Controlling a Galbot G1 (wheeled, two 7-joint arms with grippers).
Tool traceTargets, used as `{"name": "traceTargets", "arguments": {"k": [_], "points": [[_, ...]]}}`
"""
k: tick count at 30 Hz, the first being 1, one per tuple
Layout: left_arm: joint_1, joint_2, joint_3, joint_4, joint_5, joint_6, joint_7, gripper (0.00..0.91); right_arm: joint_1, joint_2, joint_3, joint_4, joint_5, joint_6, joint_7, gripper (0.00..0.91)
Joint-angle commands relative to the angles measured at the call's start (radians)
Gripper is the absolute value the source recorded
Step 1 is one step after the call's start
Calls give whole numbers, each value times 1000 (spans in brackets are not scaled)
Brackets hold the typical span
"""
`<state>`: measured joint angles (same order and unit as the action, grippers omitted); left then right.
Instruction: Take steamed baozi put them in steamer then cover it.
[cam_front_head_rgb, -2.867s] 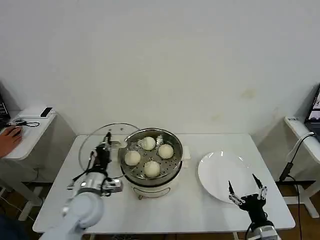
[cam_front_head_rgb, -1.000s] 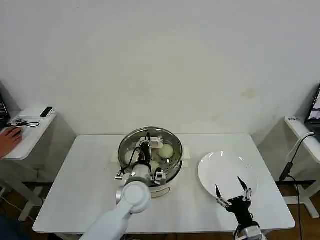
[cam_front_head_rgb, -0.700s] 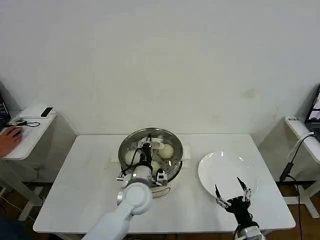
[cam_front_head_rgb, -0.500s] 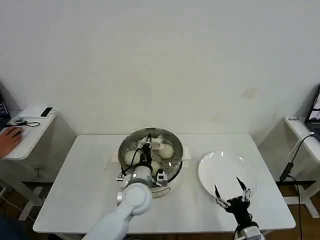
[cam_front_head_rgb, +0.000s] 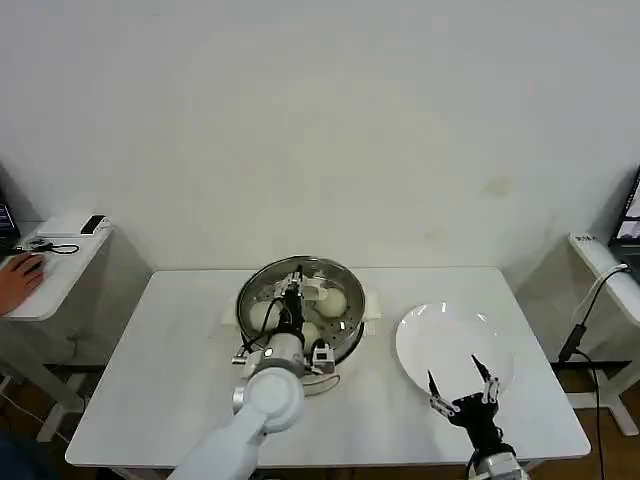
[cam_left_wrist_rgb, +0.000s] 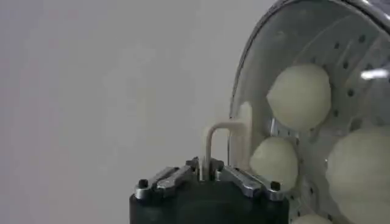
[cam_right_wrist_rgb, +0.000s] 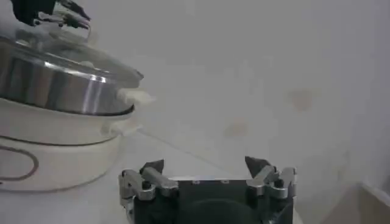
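Glass lid (cam_front_head_rgb: 300, 292) sits over steamer (cam_front_head_rgb: 345, 335); left gripper (cam_front_head_rgb: 294, 286) fingers pinch its handle (cam_left_wrist_rgb: 214, 141) directly above; right gripper (cam_front_head_rgb: 461, 388) spread, empty.

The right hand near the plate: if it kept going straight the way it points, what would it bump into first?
Probably the white plate: the right hand points across it with open fingers. Height is unclear, so it might pass above.
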<state>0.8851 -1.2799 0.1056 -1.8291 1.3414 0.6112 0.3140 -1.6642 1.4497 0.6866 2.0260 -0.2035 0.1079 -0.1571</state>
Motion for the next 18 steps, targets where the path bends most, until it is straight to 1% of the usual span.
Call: {"name": "traceTargets", "arguments": {"k": [1, 5, 10, 13, 16, 18], "points": [[51, 25, -10, -89, -3, 0, 2, 907, -1, 2, -3, 0, -3, -1, 1, 907], [132, 54, -22, -166, 3, -8, -5, 907, -4, 3, -3, 0, -6, 0, 3, 907], [196, 81, -31, -260, -2, -11, -9, 907, -9, 5, -11, 3, -14, -2, 5, 907], [249, 103, -55, -332, -37, -21, -30, 907, -10, 7, -21, -1, -13, -3, 7, 907], [319, 105, -111, -401, -103, -39, -113, 907, -10, -1, -32, -11, -6, -5, 9, 907], [383, 94, -170, -437, -218, -61, -218, 907, -14, -13, -37, -11, 9, -6, 9, 907]]}}
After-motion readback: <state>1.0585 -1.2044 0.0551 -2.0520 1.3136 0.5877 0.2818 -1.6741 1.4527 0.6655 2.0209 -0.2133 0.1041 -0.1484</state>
